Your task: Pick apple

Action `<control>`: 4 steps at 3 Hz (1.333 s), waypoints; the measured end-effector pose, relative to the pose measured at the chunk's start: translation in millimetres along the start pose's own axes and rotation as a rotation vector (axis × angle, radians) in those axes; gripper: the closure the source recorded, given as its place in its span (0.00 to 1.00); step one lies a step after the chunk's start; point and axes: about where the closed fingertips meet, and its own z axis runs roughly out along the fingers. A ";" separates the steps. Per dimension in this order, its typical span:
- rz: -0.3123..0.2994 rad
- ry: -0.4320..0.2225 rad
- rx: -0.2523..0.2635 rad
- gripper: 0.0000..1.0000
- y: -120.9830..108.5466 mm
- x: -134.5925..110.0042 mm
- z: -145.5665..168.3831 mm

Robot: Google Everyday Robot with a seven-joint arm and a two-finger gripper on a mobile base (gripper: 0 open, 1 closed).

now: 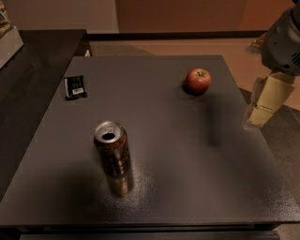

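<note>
Likely an office break room or robot test lab, not a home: a plain dark grey speckled counter (187,187) carries snack things, a brown opened soda can (112,150), a small red apple (198,80) and a black snack packet (75,87); a bare pale wall (61,14) is at upper left, tan flooring (164,47) lies behind, and the robot's beige tool (259,115) hangs at the right edge of the frame

Gripper (260,110) hangs by the tabletop's (154,197) right edge, w/ bare room btwn it & the apple (198,81). Soda can (112,152) stands tall near the front, well apart from the apple. Flat black packet (75,87) lies far left.
</note>
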 end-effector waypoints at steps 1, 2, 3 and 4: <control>0.013 -0.076 0.006 0.00 -29.2 -22.2 29.1; 0.032 -0.111 -0.009 0.00 -58.6 -39.3 64.1; 0.065 -0.115 -0.021 0.00 -85.3 -46.1 95.1; 0.111 -0.115 -0.027 0.00 -109.5 -43.7 120.4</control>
